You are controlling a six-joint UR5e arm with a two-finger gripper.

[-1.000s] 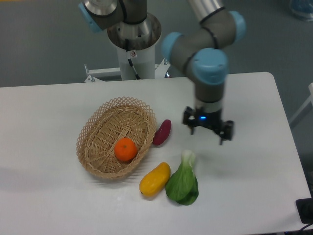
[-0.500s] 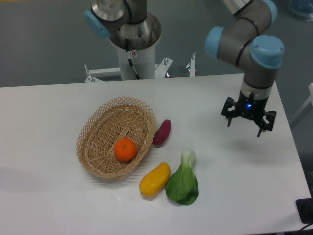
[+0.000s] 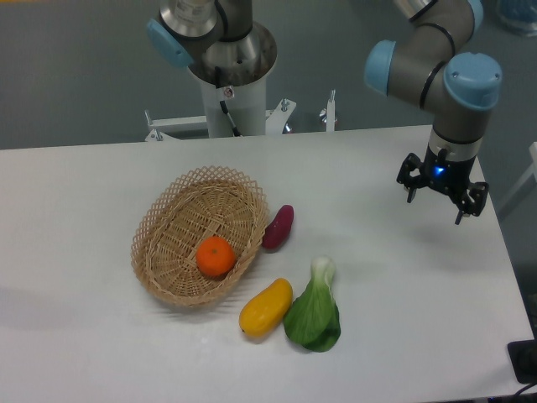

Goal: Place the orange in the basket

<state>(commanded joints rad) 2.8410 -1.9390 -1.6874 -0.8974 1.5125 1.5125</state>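
The oval tan wicker basket (image 3: 168, 239) hides none of the small round orange fruit (image 3: 216, 257) behind its near wall. The black two-finger tool (image 3: 441, 199) is big enough to show its finger tips. The white desk (image 3: 101, 353) runs off the lower edge.

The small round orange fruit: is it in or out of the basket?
In. The small round orange fruit rests on the floor of the oval woven wicker basket.

The arm reaches in from the upper right, its wrist pointing straight down. The end effector (image 3: 442, 197) hangs above the right side of the counter (image 3: 403, 277), fingers spread apart, holding nothing.
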